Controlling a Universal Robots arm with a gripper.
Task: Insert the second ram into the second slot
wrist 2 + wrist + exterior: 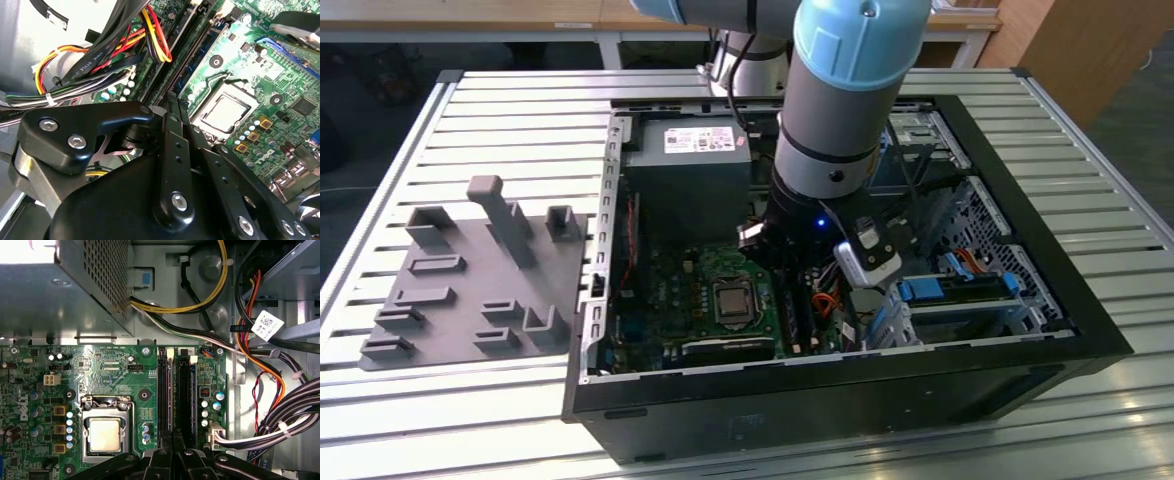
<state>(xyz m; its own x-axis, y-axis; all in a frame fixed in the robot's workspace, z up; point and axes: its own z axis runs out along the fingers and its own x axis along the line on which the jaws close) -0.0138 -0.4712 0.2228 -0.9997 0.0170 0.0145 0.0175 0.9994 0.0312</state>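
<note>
Judging by how things lie, which step is in hand?

The seating step, it would seem. The end effector (pixel 172 100) is held low inside the computer case (pixel 1067 335), right over the memory slots (pixel 183 390) beside the processor socket (pixel 105 432). Its fingers are drawn tight together, and it cannot be told whether anything is pinched between them.

And where is the second ram to be found?

A thin blue stick (pixel 206 49) is seen on edge along the slots in the second wrist view, running away from the fingertips. It is taken to be the second ram, already standing in its slot. Whether it is fully clicked home cannot be made out.

What is called for from here?

A straight, even downward push would be needed, it is judged, with the stick kept upright. The bundled cables (pixel 100 57) lie close beside the slots and ought not to be snagged.

How are the surface and the room described?

The case is laid open on a bench (pixel 520 110) of ribbed metal slats. A grey holder tray (pixel 467 290) with upright pegs is set near the case, on the exterior view's left. Wooden furniture and a dark floor are glimpsed at the far side.
</note>
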